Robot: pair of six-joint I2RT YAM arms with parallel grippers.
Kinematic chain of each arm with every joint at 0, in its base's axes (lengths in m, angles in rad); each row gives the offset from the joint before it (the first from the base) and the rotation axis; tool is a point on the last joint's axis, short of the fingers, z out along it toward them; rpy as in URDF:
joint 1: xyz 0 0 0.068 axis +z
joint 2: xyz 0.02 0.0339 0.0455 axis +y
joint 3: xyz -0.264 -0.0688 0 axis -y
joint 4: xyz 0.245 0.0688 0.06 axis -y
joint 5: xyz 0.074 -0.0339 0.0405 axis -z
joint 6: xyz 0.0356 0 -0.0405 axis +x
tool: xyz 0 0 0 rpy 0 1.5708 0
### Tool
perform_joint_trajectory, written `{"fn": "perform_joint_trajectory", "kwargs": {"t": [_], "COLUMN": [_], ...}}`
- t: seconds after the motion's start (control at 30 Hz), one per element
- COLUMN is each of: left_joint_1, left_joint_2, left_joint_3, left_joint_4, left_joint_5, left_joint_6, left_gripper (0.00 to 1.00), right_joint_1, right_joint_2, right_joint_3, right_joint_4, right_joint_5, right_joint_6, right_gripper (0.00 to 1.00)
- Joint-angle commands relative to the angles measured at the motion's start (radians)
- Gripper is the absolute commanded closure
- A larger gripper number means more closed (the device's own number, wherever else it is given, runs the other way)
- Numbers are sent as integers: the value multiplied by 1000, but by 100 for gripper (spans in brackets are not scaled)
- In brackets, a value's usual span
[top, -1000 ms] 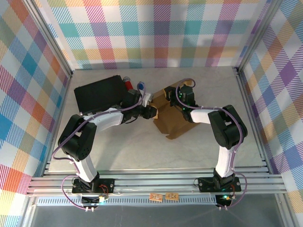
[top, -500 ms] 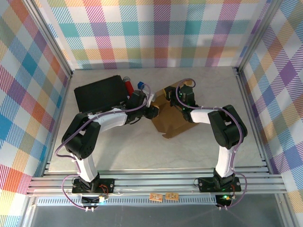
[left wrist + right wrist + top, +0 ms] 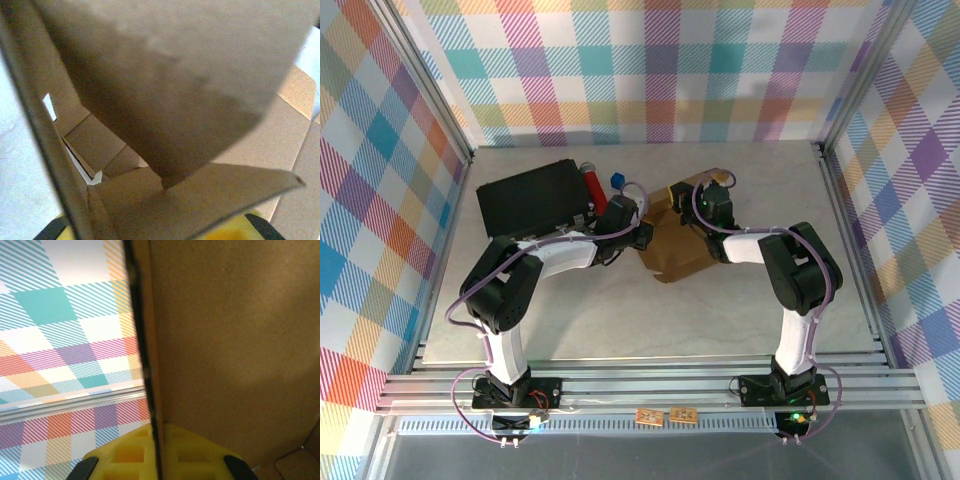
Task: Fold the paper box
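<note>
The paper box [image 3: 682,240] is a brown cardboard mailer, partly folded, lying at the middle back of the table. My left gripper [image 3: 642,236] is pushed into its left side. In the left wrist view raised flaps [image 3: 170,85] crowd the camera, and one flap lies across my yellow fingers [image 3: 235,231], hiding how the jaws stand. My right gripper [image 3: 703,207] is at the box's back edge. In the right wrist view my right gripper [image 3: 159,440] is shut on an upright cardboard wall [image 3: 230,340], whose edge runs between the yellow fingers.
A black flat case [image 3: 530,195] lies at the back left, with a red cylinder [image 3: 590,180] and a small blue thing [image 3: 616,180] beside it. Plaid walls and aluminium posts close in the table on three sides.
My left gripper has turned a little at the box's left side. The box's near corner has shifted left and back. The right gripper has stayed shut on the wall.
</note>
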Motion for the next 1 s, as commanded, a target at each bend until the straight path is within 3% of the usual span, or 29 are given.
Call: {"fn": "perform_joint_trajectory", "kwargs": {"t": [0.0,0.47,0.67,0.77,0.87,0.97], "left_joint_1": [7,11,47,80,106,118], "left_joint_2": [41,95,69,47,54,64], "left_joint_3": [7,95,102,98,111,122], "left_joint_4": [79,116,121,121,107,99], "left_joint_5": [-95,-113,-118,-83,-21,31], "left_joint_6": [-30,-15,-54,-70,-70,-67], "left_gripper": [79,85,79,77,85,91], "right_joint_1": [12,21,21,20,23,25], "right_joint_2": [60,79,119,92,71,72], "right_joint_3": [-60,49,60,94,172,220], "right_joint_4": [36,-111,-55,-170,-354,-428], "right_joint_5": [-62,-73,-33,-18,-22,-13], "right_joint_6": [32,-21,20,27,14,15], "right_gripper": [100,100,100,100,98,95]}}
